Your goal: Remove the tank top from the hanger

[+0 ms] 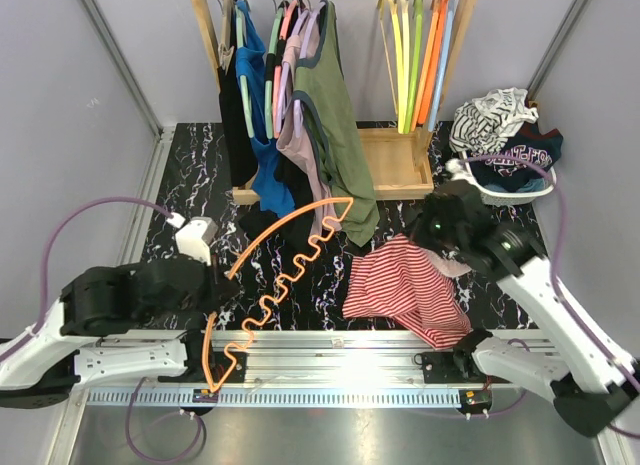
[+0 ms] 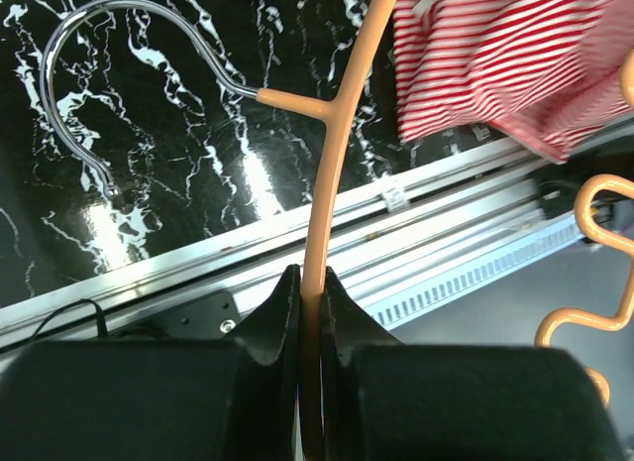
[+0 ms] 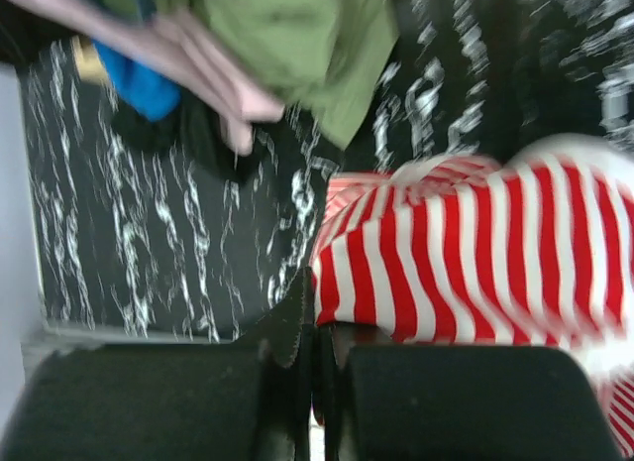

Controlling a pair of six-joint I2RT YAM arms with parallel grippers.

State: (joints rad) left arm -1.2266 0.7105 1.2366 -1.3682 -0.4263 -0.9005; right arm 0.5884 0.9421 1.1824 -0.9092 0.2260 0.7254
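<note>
The red-and-white striped tank top lies crumpled on the dark marbled table at the right, off the orange hanger. My left gripper is shut on the hanger's curved arm, holding it tilted above the table, and its chrome hook hangs free. In the left wrist view the jaws pinch the orange bar tightly. My right gripper sits at the top's upper edge. In the right wrist view its jaws are closed, with the edge of the striped fabric caught between them.
A wooden rack at the back holds several hung garments and several bare coloured hangers over its wooden base. A white basket of clothes stands at the back right. A metal rail runs along the near edge.
</note>
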